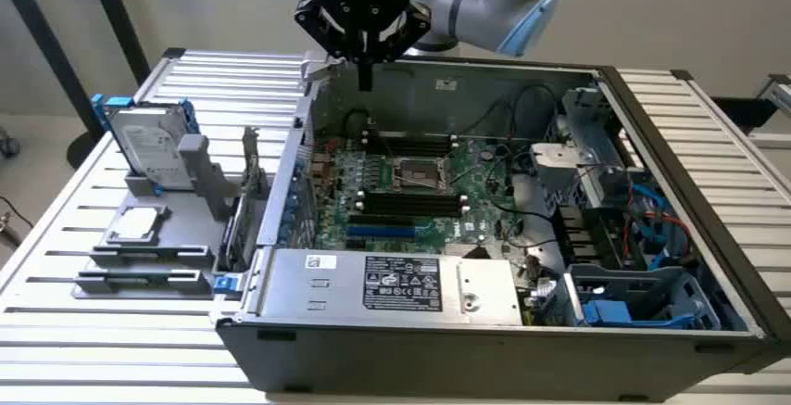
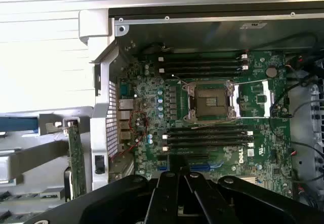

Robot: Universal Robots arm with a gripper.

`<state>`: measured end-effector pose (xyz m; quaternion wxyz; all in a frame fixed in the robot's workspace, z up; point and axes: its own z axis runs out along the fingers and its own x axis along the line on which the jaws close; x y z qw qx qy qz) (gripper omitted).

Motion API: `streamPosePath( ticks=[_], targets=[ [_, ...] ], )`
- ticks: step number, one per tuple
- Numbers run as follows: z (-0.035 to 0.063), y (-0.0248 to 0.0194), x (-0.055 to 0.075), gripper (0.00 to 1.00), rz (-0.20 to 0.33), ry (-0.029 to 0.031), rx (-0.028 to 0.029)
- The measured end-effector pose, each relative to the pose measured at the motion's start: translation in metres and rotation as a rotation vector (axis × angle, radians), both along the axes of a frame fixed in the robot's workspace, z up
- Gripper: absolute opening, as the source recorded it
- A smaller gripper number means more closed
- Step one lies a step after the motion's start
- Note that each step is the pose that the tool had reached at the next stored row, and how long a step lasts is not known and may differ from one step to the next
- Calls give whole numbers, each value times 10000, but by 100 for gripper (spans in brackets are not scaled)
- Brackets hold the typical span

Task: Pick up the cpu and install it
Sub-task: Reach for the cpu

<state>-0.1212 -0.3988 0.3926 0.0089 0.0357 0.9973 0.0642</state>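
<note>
Here the case wall (image 1: pixel 300 183) stands between end effector (image 1: pixel 365 79) and cpu (image 1: pixel 136 224).

- The motherboard (image 2: pixel 263 148) carries the brand "DELL" in white letters, printed sideways beside the memory slots.
- The power supply (image 1: pixel 383 284) bears a black label (image 1: pixel 402 284) with white print and marks, too small to read.
- A small white barcode sticker (image 1: pixel 319 261) beside it is also unreadable.

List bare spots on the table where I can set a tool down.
Bare table slats: between grey fixture and near edge; behind the hard drive, beside the case. Crowded: fixture holding the cpu, cabled case interior.
</note>
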Motion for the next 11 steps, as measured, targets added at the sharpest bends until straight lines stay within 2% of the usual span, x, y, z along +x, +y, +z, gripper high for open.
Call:
streamPosePath(
  ticks=[11],
  targets=[
    [0,0,-4,11,1,5,16]
  ],
)
